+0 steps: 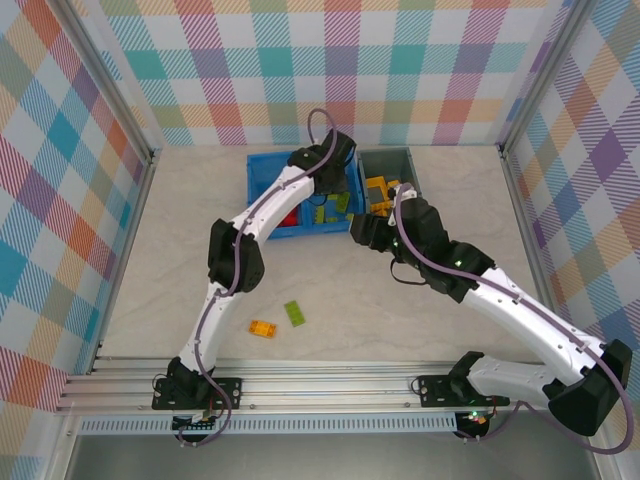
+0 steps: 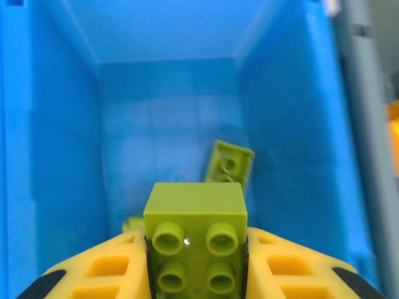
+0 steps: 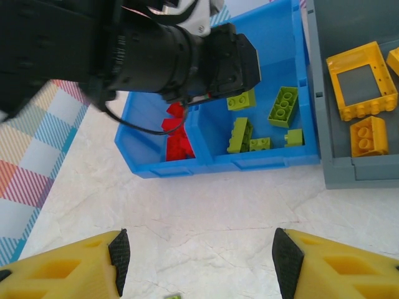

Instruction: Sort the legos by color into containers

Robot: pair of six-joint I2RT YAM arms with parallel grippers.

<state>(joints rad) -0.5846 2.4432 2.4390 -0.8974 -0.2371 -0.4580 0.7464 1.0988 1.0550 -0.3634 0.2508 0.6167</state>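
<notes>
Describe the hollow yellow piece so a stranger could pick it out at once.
Find the dark grey bin, right of the blue bin. Inside it lies a yellow square frame, studs along one edge. Its middle is open; the yellow brick beside it is solid.

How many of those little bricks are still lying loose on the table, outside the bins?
2: an orange-yellow brick and a lime green brick beside it, both on the table on the near side of the blue bin. Others may lie hidden.
</notes>
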